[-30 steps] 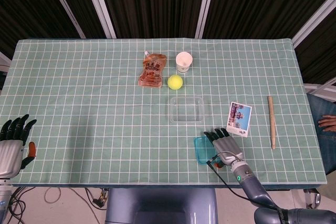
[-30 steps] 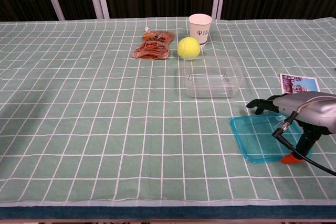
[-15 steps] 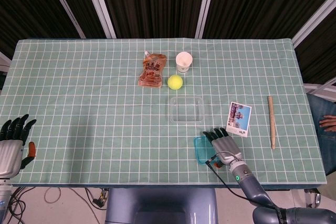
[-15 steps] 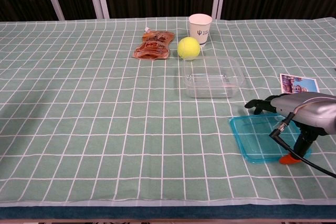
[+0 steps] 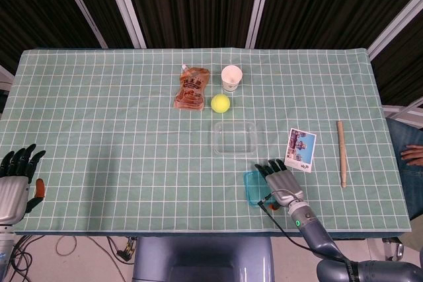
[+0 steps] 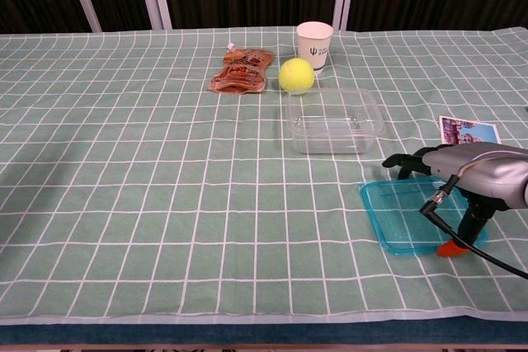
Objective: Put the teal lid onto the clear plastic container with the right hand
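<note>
Right robot hand (image 6: pixel 474 179) hovers fingers-spread over the flat teal plastic lid (image 6: pixel 404 216), gripping nothing; lid not yet lifted, clear rectangular plastic container (image 6: pixel 333 119) uncovered.

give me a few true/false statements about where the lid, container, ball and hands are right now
1. The teal lid lies flat on the tablecloth, not on the clear container. True.
2. The right hand is over the lid's right part. True.
3. The clear container holds the yellow ball. False: the container is empty and the ball sits on the cloth behind it, near the paper cup.
4. The left hand grips the orange pouch. False: it holds nothing, at the table's near left edge, far from the pouch.
5. The photo card lies to the right of the container. True.
</note>
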Tool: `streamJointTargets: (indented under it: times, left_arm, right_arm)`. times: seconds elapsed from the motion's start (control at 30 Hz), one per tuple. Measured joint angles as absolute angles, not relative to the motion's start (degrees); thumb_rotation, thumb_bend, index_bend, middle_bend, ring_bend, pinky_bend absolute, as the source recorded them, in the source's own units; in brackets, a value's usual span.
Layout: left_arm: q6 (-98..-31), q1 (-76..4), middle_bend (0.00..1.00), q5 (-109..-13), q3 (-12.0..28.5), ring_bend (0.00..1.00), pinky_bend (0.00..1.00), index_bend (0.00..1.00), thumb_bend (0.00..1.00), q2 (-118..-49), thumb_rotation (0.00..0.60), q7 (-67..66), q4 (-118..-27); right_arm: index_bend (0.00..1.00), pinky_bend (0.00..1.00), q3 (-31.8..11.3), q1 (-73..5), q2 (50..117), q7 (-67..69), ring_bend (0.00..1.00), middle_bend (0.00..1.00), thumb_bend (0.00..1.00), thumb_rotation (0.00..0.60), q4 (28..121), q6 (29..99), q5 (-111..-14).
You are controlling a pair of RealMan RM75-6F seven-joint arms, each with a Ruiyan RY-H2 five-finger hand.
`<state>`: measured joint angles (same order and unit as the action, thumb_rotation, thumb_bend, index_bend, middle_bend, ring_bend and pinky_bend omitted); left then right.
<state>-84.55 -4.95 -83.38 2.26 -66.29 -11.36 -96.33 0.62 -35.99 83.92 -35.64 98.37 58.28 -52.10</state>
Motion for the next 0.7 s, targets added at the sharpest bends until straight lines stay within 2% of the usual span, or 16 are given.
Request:
streamJointTargets:
  times: [0.2, 0.7]
  left_arm:
    - [-84.42, -4.96, 0.0, -83.26, 2.24, 0.0, 0.0, 0.11, 0.65, -66.2, 0.6, -11.32, -96.42]
    - [-84.07, -4.96, 0.0, -82.88, 2.18, 0.0, 0.0, 0.11, 0.65, -65.99, 0.6, -11.32, -96.84]
  right_arm:
    - [0.0, 0.0, 0.19, -35.52, 84.2, -33.15, 0.06, 0.42, 0.29, 0.6, 97.79, 58.53, -53.91]
    - [0.01, 0.0, -0.31, -34.3, 82.98, -29.15, 0.06, 0.43, 0.29, 0.6, 97.99, 58.87, -57.59]
